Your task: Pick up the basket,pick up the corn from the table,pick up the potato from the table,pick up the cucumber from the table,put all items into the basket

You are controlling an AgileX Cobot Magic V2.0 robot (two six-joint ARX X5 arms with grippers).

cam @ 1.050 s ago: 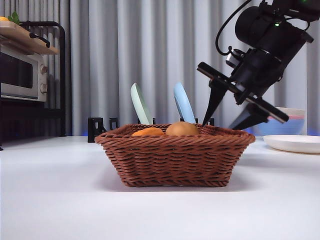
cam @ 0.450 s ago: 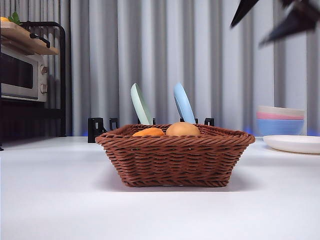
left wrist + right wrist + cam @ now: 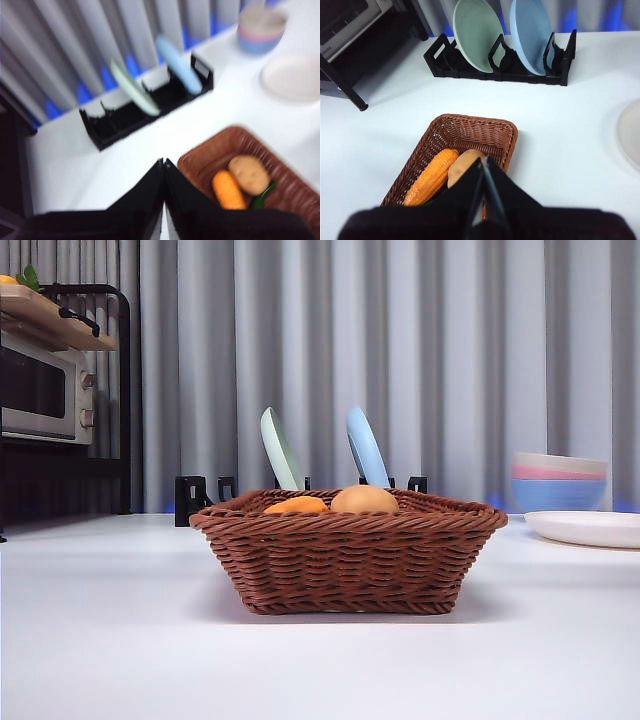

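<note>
The reddish-brown wicker basket [image 3: 350, 565] stands on the white table [image 3: 120, 640] in the middle of the front view. The orange corn [image 3: 297, 505] and the tan potato [image 3: 364, 499] lie inside it, their tops showing over the rim. In the left wrist view the basket [image 3: 212, 144] holds the corn [image 3: 227, 190], the potato [image 3: 248, 173] and the dark green cucumber [image 3: 263, 194]. My left gripper [image 3: 164, 161] is shut and empty, high above the table beside the basket. My right gripper [image 3: 482, 160] is shut and empty, high above the table, in front of the basket and to its right. No gripper shows in the front view.
A black dish rack [image 3: 500, 70] with a green plate [image 3: 281, 448] and a blue plate [image 3: 366, 446] stands behind the basket. Stacked bowls [image 3: 560, 480] and a white plate [image 3: 585, 527] are at the right. A microwave [image 3: 40, 385] on a black shelf is at the left.
The arm at the upper right of the front view has risen with open jaws and left the picture. The basket and vegetables have not moved.
</note>
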